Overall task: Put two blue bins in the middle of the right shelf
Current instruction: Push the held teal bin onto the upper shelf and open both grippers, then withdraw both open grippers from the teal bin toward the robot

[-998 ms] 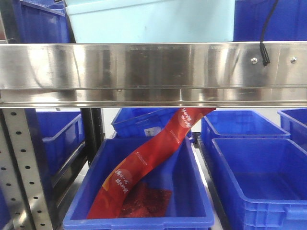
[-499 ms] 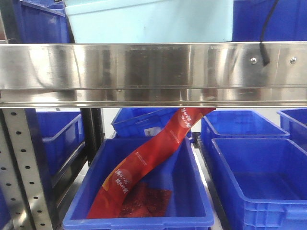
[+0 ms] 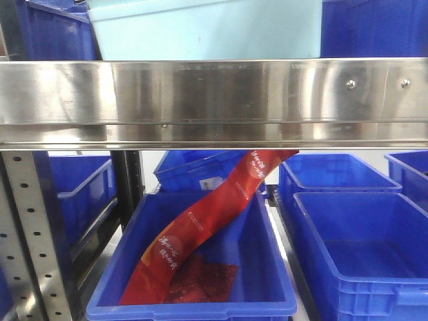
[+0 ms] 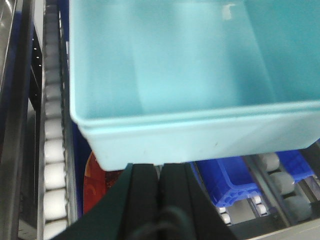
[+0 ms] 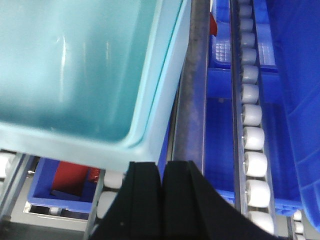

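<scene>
One pale aqua-blue bin (image 3: 207, 30) stands on the right shelf middle, just behind its shiny steel front rail (image 3: 200, 90). I cannot make out a second aqua bin. In the left wrist view the bin (image 4: 175, 65) fills the top, and my left gripper (image 4: 160, 167) is shut with its tips at the bin's near wall, below the rim. In the right wrist view my right gripper (image 5: 162, 165) is shut just below the bin's near right corner (image 5: 150, 125). Neither arm shows in the front view.
White roller tracks (image 4: 52, 135) (image 5: 252, 135) run along the shelf beside the bin. Royal-blue bins flank it (image 3: 374, 27) and sit on the level below (image 3: 361, 247). One lower bin (image 3: 194, 294) holds a red packet (image 3: 200, 227). A perforated upright (image 3: 27, 234) stands at the left.
The black cable at the upper right of the rail has left the view. The aqua bin has shifted slightly left and the bolts have drifted left.
</scene>
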Available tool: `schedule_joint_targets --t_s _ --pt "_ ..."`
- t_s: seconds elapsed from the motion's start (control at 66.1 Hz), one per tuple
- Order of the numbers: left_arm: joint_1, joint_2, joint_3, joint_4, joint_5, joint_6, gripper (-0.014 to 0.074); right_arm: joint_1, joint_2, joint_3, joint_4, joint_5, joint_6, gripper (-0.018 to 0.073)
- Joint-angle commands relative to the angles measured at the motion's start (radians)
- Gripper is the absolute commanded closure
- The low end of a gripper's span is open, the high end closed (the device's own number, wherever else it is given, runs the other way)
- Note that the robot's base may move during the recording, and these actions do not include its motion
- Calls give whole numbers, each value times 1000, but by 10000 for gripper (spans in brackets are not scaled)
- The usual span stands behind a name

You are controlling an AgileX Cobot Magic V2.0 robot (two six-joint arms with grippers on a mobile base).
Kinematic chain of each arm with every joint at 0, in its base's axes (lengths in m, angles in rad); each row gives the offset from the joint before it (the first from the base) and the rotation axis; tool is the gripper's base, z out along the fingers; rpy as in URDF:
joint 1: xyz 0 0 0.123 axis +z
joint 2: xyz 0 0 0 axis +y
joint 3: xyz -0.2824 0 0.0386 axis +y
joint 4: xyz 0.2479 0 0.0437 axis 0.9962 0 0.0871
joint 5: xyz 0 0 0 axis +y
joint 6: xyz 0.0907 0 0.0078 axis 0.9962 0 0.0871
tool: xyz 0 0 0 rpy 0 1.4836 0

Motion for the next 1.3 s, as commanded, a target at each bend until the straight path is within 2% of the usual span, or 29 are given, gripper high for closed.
schedule_joint_targets --t_s 0.0,0.197,0.378,0.454,0.59,0.756,0.953,1.285 --pt "-4 -78 147 -12 -142 -9 707 -1 -92 132 -12 -121 -6 725" --pt "-4 -235 480 -13 -412 -9 707 -1 -276 451 -12 -367 -9 725" --pt "-4 -364 726 -76 -691 -9 707 -1 -432 726 -23 -626 -10 725" --pt "-4 -417 808 -82 -766 -9 707 -1 -491 830 -44 -703 -10 725" --pt "-4 -512 895 -82 -766 -9 707 -1 -602 966 -59 -747 -10 725" --pt "-4 -643 933 -82 -686 -9 707 -1 -748 1055 -53 -750 -10 725" --pt "-4 -769 933 -82 -665 -9 707 -1 -885 1056 24 -746 -10 725" --pt "-4 -831 933 -82 -684 -9 707 -1 -988 1056 24 -746 -10 725"
